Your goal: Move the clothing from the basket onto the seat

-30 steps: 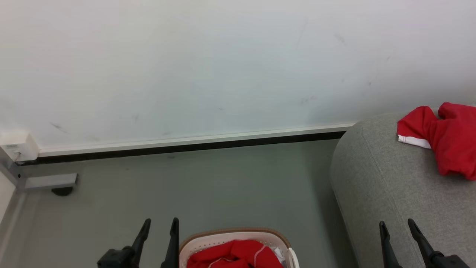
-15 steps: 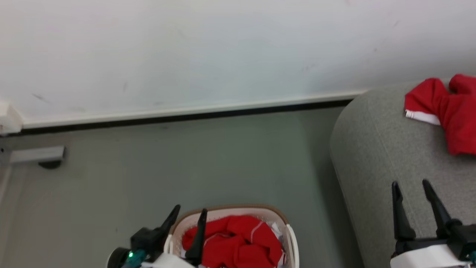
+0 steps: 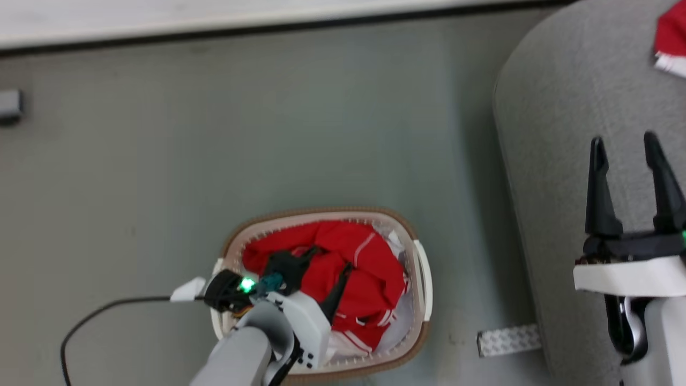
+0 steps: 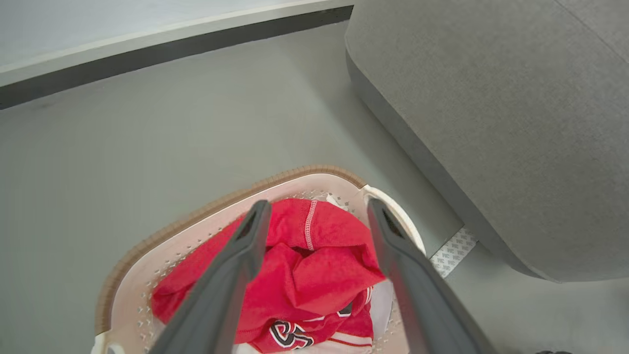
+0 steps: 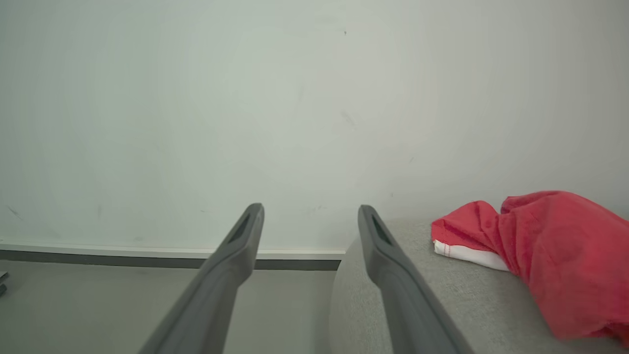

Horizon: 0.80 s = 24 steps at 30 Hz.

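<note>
At the lower centre of the head view, the basket [image 3: 321, 212] stands on the grey floor [image 3: 214, 134], heaped with red clothing [image 3: 370, 273]. The left pincer [image 3: 332, 257] hangs over that heap, its fingers spread wide and pinching nothing; whether the tips touch the cloth I cannot tell. Along the right edge lies the seat [image 3: 552, 107], near the basket but apart from it. The right pincer [image 3: 624, 138] is above it, likewise spread and empty. One red garment [image 3: 672, 32] with white trim rests on the seat in the upper right corner. A patterned strip [image 3: 506, 340] lies on the floor at the seat's foot.
</note>
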{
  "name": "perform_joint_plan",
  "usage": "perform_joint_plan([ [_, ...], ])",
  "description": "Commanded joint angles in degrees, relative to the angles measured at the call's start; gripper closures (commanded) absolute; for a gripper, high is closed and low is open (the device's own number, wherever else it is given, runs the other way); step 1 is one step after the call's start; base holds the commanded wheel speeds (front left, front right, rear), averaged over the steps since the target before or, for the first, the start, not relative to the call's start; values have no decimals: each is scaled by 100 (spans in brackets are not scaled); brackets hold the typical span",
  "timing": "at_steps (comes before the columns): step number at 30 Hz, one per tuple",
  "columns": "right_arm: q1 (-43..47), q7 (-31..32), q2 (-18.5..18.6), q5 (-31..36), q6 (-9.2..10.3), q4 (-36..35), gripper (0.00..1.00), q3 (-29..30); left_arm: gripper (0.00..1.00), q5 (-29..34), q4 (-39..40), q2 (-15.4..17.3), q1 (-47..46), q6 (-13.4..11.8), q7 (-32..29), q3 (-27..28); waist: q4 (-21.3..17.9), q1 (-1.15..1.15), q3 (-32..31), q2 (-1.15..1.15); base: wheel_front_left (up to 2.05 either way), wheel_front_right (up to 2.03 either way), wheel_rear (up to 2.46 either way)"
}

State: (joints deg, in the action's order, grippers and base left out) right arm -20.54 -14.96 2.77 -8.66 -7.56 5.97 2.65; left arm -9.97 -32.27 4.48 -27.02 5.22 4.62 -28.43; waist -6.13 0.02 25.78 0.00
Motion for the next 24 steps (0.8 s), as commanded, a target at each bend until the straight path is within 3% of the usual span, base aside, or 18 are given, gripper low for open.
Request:
perform_joint_plan([
  [1,-240,-15,4,-59,15,-49,0,-33,0,145,-182,15,-278,30,-37,-66,-51,-2,910,0,0,0,0],
  [12,-970,-15,4,-336,15,-373,0,-350,0,227,-1417,-65,-1342,-27,-138,-267,-185,-2,2090,0,0,0,0],
  [24,-1247,-16,4,-462,15,-625,0,-518,0,214,-2633,-81,-2185,-127,-73,-311,-476,-2,2890,0,0,0,0],
])
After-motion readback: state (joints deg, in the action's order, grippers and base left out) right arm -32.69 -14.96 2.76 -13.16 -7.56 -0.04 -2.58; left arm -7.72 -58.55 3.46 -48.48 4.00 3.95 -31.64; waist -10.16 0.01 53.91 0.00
